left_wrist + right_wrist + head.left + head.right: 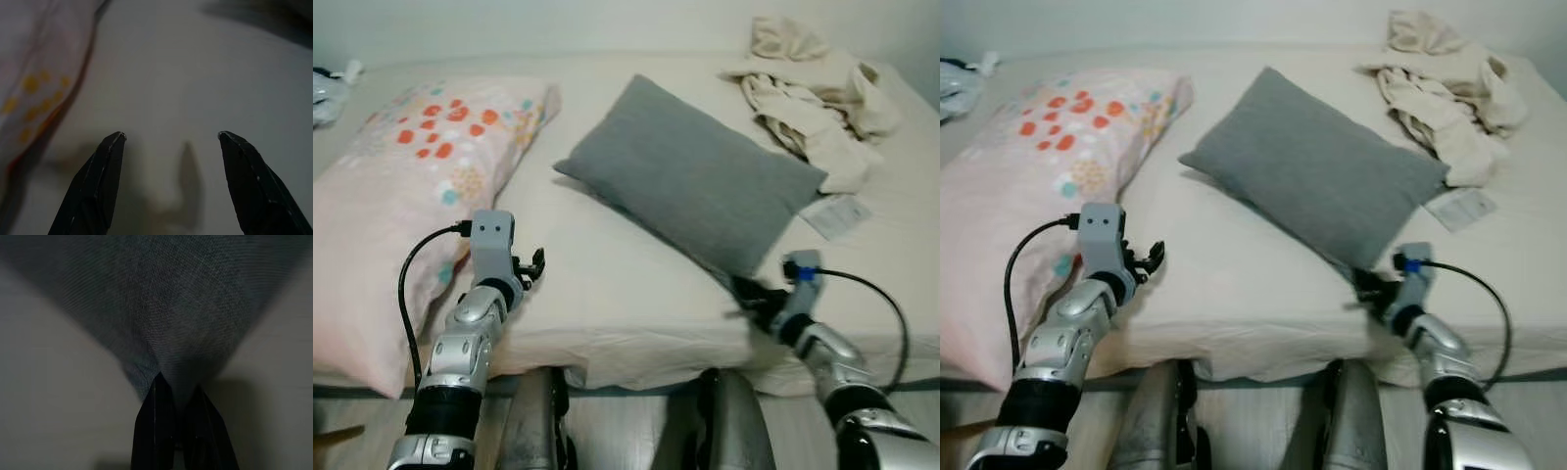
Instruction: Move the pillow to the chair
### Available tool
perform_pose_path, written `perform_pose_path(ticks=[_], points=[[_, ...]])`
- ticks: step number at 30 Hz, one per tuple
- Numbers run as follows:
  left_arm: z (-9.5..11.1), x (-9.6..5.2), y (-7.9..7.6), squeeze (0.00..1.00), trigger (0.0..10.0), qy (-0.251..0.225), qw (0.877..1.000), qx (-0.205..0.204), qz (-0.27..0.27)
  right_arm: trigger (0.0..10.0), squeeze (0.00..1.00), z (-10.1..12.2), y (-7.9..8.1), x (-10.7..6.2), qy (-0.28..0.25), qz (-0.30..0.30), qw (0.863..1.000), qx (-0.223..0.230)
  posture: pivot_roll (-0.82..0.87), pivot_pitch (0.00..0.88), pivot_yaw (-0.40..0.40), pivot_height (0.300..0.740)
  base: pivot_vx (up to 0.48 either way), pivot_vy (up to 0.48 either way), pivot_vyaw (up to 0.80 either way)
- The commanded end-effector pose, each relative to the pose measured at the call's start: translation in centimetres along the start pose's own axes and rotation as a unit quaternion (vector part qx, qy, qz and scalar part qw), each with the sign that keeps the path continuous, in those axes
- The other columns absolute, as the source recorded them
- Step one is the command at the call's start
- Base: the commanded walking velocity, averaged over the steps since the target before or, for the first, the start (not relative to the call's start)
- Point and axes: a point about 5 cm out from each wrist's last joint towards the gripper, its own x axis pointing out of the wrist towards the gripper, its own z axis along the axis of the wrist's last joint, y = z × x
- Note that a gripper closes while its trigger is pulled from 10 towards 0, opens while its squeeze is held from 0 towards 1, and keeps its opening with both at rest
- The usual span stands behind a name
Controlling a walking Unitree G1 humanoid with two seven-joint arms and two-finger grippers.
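While the grey pillow (693, 179) lies slantwise across the middle of the bed (607, 284), the right end effector (745, 294) sits at its nearest corner, right by the bed's front edge. Look at the right wrist view: the two black fingers (155, 431) are drawn close together with the grey fabric (166, 323) pinched between their tips, the cloth fanning out ahead of them, so the right end effector has hold of that corner. Beyond it and off to its far side, a heap of cream clothes (813, 93) sits toward the back of the bed, and a small white paper tag (835, 215) lies on the sheet just beside the pillow's edge. Over on the other side, the left end effector (530, 266) hangs above bare sheet, fingers spread wide with nothing between them; the left wrist view shows both tips (111, 147) apart over pale bedding. Right beside it, on its outer side, lies a long pink pillow (411, 186) with orange and teal spots, near but not touched.
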Motion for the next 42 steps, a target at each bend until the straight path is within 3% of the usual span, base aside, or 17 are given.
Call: perform_pose_path(ticks=[1,4,10,15,17,21,22,23,25,26,28,31,33,35,36,40,42], points=[[-0.8,-0.1,0.2,0.0,10.0,0.012,1.0,-0.004,0.003,0.0,0.0,-3.0,-3.3,-2.9,0.063,-0.11,0.992,0.022,0.12,0.277,0.027,0.573,0.0,0.0,0.0],[-0.8,0.0,-0.1,0.0,10.0,0.011,1.0,-0.005,-0.001,0.0,0.0,-1.1,-7.7,-5.7,0.03,-0.246,0.968,0.031,0.11,0.276,0.033,0.573,0.0,0.0,0.0],[-0.8,0.0,-0.3,0.0,10.0,0.01,1.0,-0.005,-0.003,0.0,0.0,0.0,-9.3,-6.8,0.01,-0.285,0.958,0.036,0.11,0.277,0.031,0.573,0.0,0.0,0.0],[-0.9,-0.2,-1.1,0.0,10.0,0.016,0.999,-0.023,-0.028,0.0,0.0,-0.3,-8.5,-6.1,0.018,-0.262,0.964,0.03,0.11,0.278,0.028,0.573,0.0,0.0,0.0],[-1.5,-0.7,-3.2,0.0,10.0,0.047,0.986,-0.111,-0.111,0.0,0.0,-0.7,-7.2,-5.0,0.024,-0.238,0.971,0.024,0.11,0.276,0.026,0.573,0.0,0.0,0.0],[-1.6,-1.6,-5.3,0.0,10.0,0.066,0.958,-0.207,-0.189,0.0,0.0,-0.9,-6.0,-3.9,0.027,-0.219,0.975,0.021,0.11,0.274,0.023,0.573,0.0,0.0,0.0],[-1.6,-2.1,-6.3,0.26,10.0,0.075,0.939,-0.252,-0.223,0.0,0.0,-1.0,-5.4,-3.5,0.028,-0.208,0.978,0.018,0.11,0.274,0.021,0.573,0.0,0.0,0.0],[-1.6,-2.1,-6.3,0.26,10.0,0.075,0.939,-0.252,-0.223,0.0,0.0,-1.0,-5.4,-3.5,0.028,-0.208,0.978,0.018,0.11,0.274,0.021,0.573,0.0,0.0,0.0],[-1.3,-2.8,-7.9,1.0,10.0,0.083,0.908,-0.301,-0.279,0.0,0.0,-1.1,-4.7,-2.9,0.03,-0.195,0.98,0.014,0.11,0.27,0.016,0.573,0.0,0.0,0.0],[-1.3,-2.8,-7.9,1.0,10.0,0.083,0.908,-0.301,-0.279,0.0,0.0,-1.1,-4.7,-2.9,0.03,-0.195,0.98,0.014,0.11,0.27,0.016,0.573,0.0,0.0,0.0],[-0.5,-3.4,-9.8,1.0,10.0,0.082,0.87,-0.358,-0.329,0.0,0.0,-1.1,-4.0,-2.3,0.03,-0.185,0.982,0.016,0.11,0.269,0.014,0.573,0.0,0.0,0.0],[0.0,-3.5,-10.8,1.0,10.0,0.075,0.851,-0.387,-0.346,0.0,0.0,-1.1,-3.5,-1.9,0.029,-0.176,0.984,0.017,0.11,0.266,0.013,0.573,0.0,0.0,0.0],[0.0,-3.3,-11.3,1.0,10.0,0.074,0.854,-0.387,-0.34,0.0,0.0,-1.1,-3.1,-1.6,0.029,-0.17,0.985,0.017,0.11,0.266,0.013,0.573,0.0,0.0,0.0],[-1.3,-2.5,-11.8,1.0,10.0,0.086,0.895,-0.332,-0.285,0.0,0.0,-1.2,-2.4,-1.1,0.029,-0.156,0.987,0.016,0.11,0.259,0.015,0.573,0.0,0.0,0.0],[-1.3,-2.5,-11.8,1.0,10.0,0.086,0.895,-0.332,-0.285,0.0,0.0,-1.2,-2.4,-1.1,0.029,-0.156,0.987,0.016,0.11,0.259,0.015,0.573,0.0,0.0,0.0],[-2.2,-1.3,-11.5,1.0,10.0,0.056,0.939,-0.283,-0.188,0.0,0.0,-1.7,-0.7,-0.3,0.028,-0.125,0.992,0.015,0.1,0.257,0.019,0.573,0.0,0.0,0.0],[-2.0,-1.1,-11.3,1.0,10.0,0.043,0.944,-0.279,-0.172,0.0,0.0,-1.7,-0.4,-0.1,0.026,-0.119,0.992,0.016,0.1,0.257,0.019,0.573,0.0,0.0,0.0]])
